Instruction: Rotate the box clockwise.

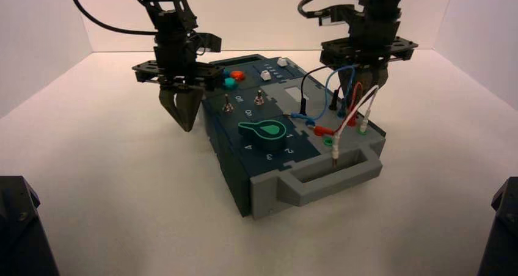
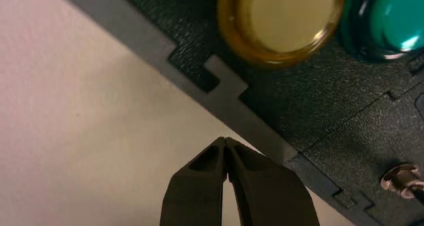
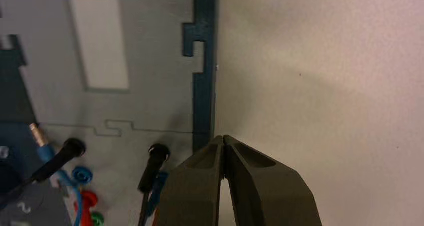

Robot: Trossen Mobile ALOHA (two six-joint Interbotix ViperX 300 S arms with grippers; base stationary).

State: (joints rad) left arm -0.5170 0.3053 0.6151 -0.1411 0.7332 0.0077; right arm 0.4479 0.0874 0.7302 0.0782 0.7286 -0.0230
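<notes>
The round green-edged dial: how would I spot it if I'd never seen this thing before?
Find the large dark teal and grey box on the table, then the light grey handle at its near end. Just behind that handle, on the dark part of the top, sits the dial. Unlike the two small metal switches beyond it, it is wide, with a pointed end.

You have four coloured buttons [image 1: 237,75], two toggle switches [image 1: 259,98], two white sliders [image 1: 266,76], one green-edged dial [image 1: 269,130], two end handles [image 1: 333,181].
</notes>
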